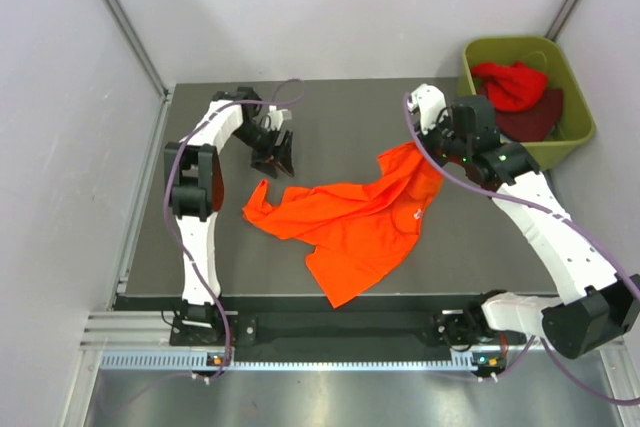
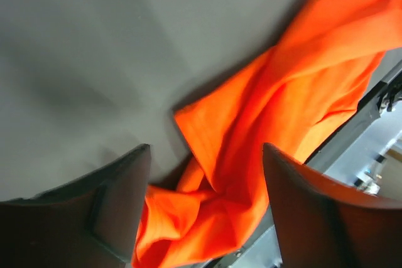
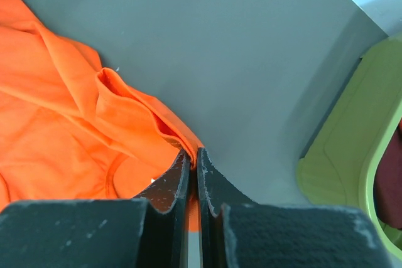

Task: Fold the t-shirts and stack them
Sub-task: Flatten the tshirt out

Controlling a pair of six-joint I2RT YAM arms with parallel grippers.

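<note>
The orange shirt (image 1: 350,219) lies crumpled in the middle of the table (image 1: 340,117), not yet flat. We judge the task to be at its very beginning. No fold is made and there is no stack anywhere. A red shirt (image 1: 512,82) and a maroon shirt (image 1: 532,123) sit bunched in the tub (image 1: 580,119) at the far right corner, so all three are left to fold.

The right gripper (image 1: 428,157) has its fingers pressed together on a rolled edge of the orange cloth at the shirt's far right end. The right wrist view shows that edge running straight into the closed tips (image 3: 193,155). The left gripper (image 1: 277,163) is spread wide and holds nothing. It hangs just beyond the shirt's left tip. In the left wrist view the cloth (image 2: 282,111) lies below and past the open fingers (image 2: 119,205). We cannot tell whether they touch it.

The shirt's long axis runs across the table, from its left tip up to the pinched far right end. A broad flap hangs off that line toward the near edge. The cloth is too twisted for us to tell neck from hem, so we cannot say which way the shirt points. We judge it needs spreading flat before any fold.
</note>
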